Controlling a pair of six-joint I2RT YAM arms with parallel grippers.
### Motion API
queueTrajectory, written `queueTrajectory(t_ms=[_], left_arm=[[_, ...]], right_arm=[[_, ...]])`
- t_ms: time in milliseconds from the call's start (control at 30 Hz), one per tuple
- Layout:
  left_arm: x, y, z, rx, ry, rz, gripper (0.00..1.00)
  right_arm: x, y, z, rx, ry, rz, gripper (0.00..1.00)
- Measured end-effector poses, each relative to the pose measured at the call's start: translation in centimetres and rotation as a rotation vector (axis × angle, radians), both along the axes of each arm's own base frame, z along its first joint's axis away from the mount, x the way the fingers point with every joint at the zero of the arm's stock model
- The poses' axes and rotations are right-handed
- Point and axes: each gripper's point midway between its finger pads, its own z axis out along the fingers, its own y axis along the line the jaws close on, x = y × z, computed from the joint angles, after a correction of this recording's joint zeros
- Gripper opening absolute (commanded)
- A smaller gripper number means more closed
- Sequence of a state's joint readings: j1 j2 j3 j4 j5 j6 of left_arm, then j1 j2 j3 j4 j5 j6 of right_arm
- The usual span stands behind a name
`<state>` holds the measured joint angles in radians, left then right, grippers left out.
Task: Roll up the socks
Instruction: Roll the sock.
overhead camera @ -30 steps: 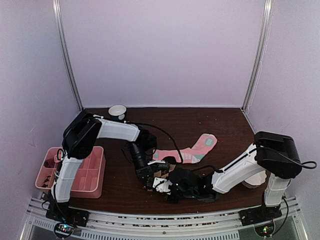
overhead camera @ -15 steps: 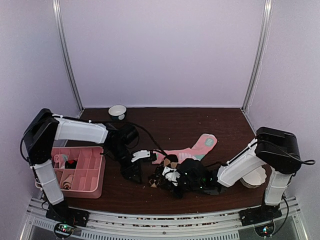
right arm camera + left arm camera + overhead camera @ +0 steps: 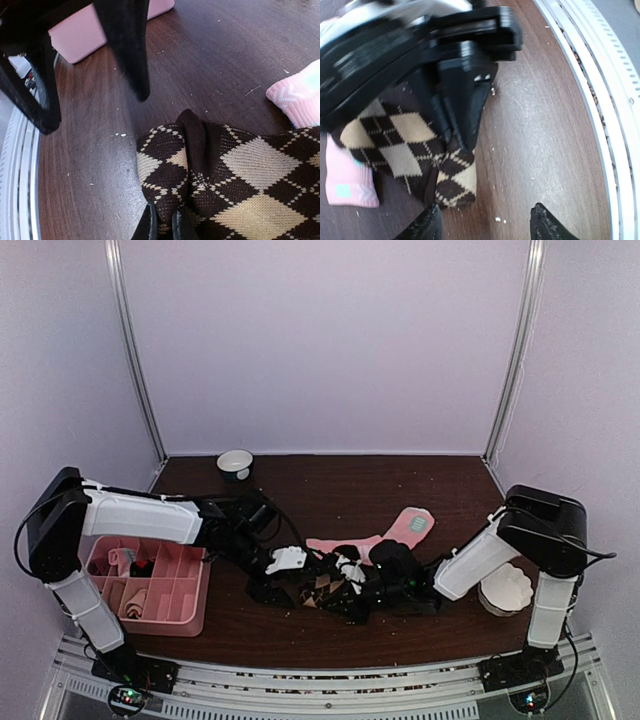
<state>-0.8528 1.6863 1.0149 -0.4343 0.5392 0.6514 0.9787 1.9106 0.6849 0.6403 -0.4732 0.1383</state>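
Right gripper (image 3: 165,222): its jaws are pressed together on a raised fold of the argyle pair (image 3: 240,175). The brown, tan and black fabric bunches up between the tips.
Right gripper from above: it (image 3: 350,595) sits low over the table (image 3: 400,480) near the front edge, with its arm reaching in from the right.
Argyle pair: it lies crumpled on the dark wood between the two grippers. In the left wrist view the right gripper's black body stands on top of it (image 3: 400,145).
Left gripper (image 3: 485,230): its jaws stand well apart with only bare wood between them, holding nothing. It is just beside the near end of the argyle pair.
Left gripper from above: it (image 3: 285,585) is just left of the argyle pair (image 3: 320,590), with its arm stretched in low from the left.
Pink pair (image 3: 390,535): it lies flat just behind the argyle pair, with the mint-green toe end pointing back and right. One pink end (image 3: 347,180) touches the argyle fabric.
Pink tray (image 3: 190,590): it sits at the left front of the table, well apart from the socks, with small items in some compartments.
Small bowl (image 3: 235,462): it stands at the back left, near the wall.
White fluted dish (image 3: 505,588): it sits at the right front, beside the right arm.
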Motion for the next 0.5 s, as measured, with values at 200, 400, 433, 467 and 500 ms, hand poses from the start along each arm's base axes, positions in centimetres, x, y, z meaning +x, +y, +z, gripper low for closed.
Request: queueTrajectory(t_ms=[200,400,433,467,500], left_arm=[[-0.3,-1.3,-0.8,0.004,-0.14,-0.085,0.55],[0.9,-1.6,-3.0,0.059,-0.239,-0.117,0.47],[1.0,-1.6,-3.4,0.071,-0.25,-0.121,0.46],[1.2,-1.5,-3.8,0.082,-0.258,-0.124,0.46],[1.3,-1.4,-4.2,0.094,-0.269,-0.126,0.46]], right_arm=[[0.2,-0.1,-0.1,0.037,0.075,0.004,0.0],[0.4,-0.1,-0.1,0.06,0.128,0.009,0.0],[0.4,-0.2,-0.1,0.062,0.135,0.01,0.0],[0.4,-0.2,-0.1,0.064,0.14,0.01,0.0],[0.4,-0.2,-0.1,0.066,0.146,0.012,0.0]])
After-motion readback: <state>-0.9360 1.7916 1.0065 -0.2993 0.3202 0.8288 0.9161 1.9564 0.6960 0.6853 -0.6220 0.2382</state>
